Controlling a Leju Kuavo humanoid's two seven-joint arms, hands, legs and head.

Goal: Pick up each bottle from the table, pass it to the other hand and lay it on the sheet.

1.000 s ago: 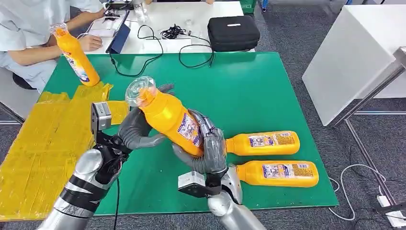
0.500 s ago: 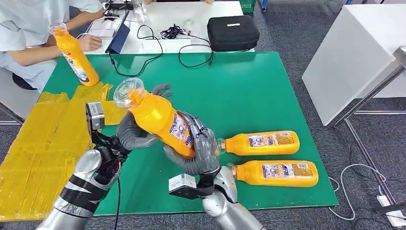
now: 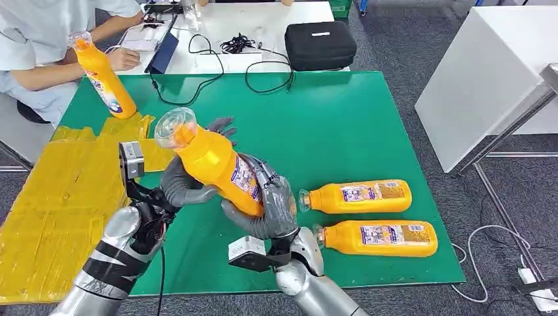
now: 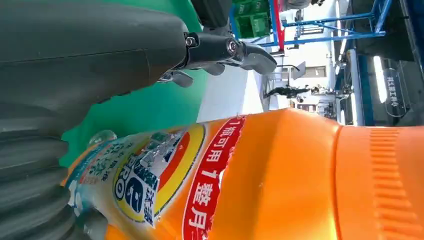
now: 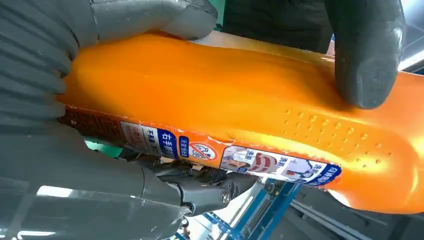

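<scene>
An orange bottle (image 3: 214, 164) with a clear cap is held tilted above the green mat (image 3: 342, 125). My right hand (image 3: 266, 207) grips its lower, labelled body (image 5: 225, 105). My left hand (image 3: 187, 181) cups the bottle's upper part from the left. Its thumb lies under the bottle. The left hand's fingers (image 4: 225, 50) are stretched out, apart from the bottle (image 4: 280, 175). Two more orange bottles (image 3: 358, 195) (image 3: 378, 237) lie on the mat to the right. The yellow sheet (image 3: 59, 191) covers the table's left side.
Another orange bottle (image 3: 105, 76) stands upright at the sheet's far edge, close to a seated person (image 3: 39, 39). Behind the mat are cables and a black case (image 3: 321, 45) on a white table. A white cabinet (image 3: 487, 72) stands to the right.
My right hand has carried the bottle leftward and a little down, into my left hand. The left hand has stayed in place with its fingers spread.
</scene>
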